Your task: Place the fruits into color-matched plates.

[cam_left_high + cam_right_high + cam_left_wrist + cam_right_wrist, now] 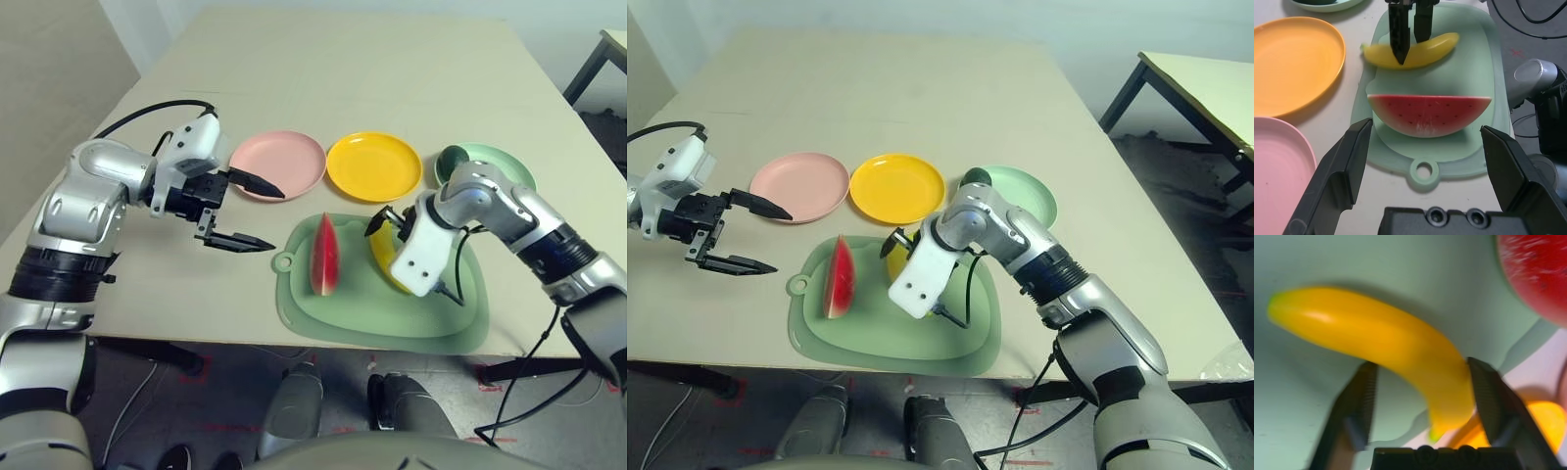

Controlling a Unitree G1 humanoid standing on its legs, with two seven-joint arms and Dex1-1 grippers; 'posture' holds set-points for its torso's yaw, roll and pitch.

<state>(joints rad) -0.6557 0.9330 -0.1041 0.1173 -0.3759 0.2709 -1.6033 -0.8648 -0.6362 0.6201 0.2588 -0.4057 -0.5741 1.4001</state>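
Note:
A yellow banana (382, 258) and a red watermelon wedge (325, 255) lie on the green cutting board (372, 321). My right gripper (1422, 364) is open, with a finger on each side of the banana (1386, 342), low over the board. The dark green avocado (453, 157) sits in the mint plate (505, 164). Neither the pink plate (284, 162) nor the yellow plate (374, 164) holds anything. My left gripper (277, 219) hangs open and holds nothing, left of the board, pointing at the watermelon (1427, 113).
The plates stand in a row just behind the cutting board. The table's front edge (245, 343) runs close under the board. A second table (1205, 73) stands off to the right. Bare tabletop stretches behind the plates.

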